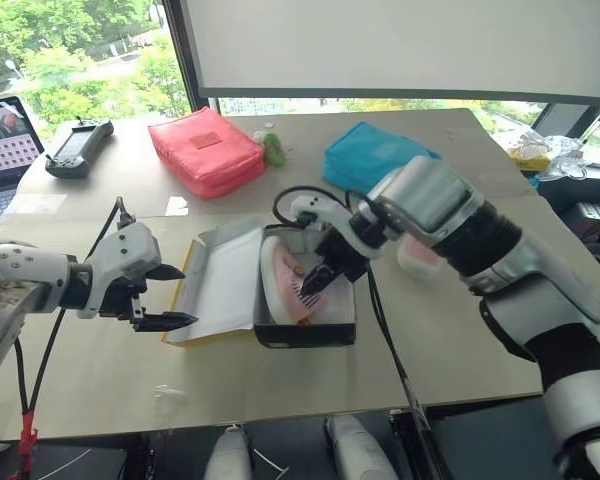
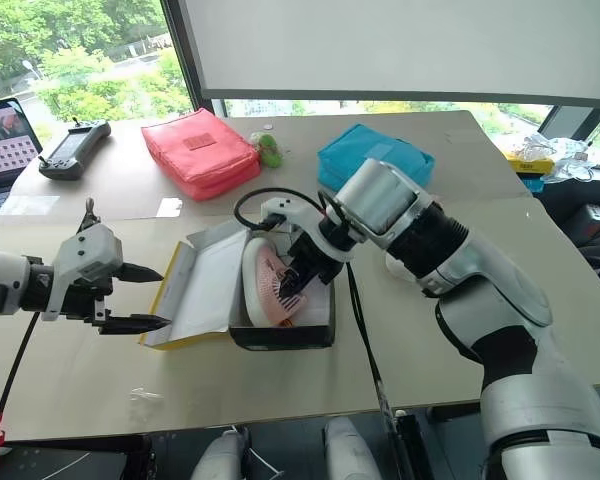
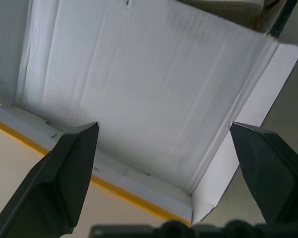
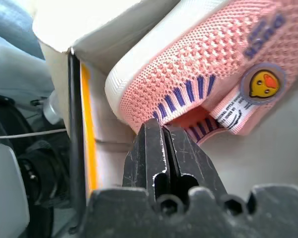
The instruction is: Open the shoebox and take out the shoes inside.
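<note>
Pale pink knit meets black steel at the middle of the table: the right gripper (image 2: 298, 281) reaches down into the open shoebox (image 2: 280, 335), its two fingers pressed fully together on the collar edge of a shoe (image 2: 270, 285). That shoe stands tipped on its side in the box, white sole toward the flattened lid (image 2: 205, 285), its long axis running away from the robot, roughly along the box's length. The pinch sits at the shoe's opening, so the way out appears to be straight up and clear of the black box wall.

Its mate can be partly made out on the table to the right of the box, behind the right arm. The left gripper (image 1: 165, 297) waits just beside the lid's outer edge, its fingers spread wide and holding nothing, pointing across the white inner face of the lid. The right arm is plainly the nearer one to the shoe. A red pouch (image 1: 205, 150) and a blue pouch (image 1: 372, 155) lie well behind the box.
</note>
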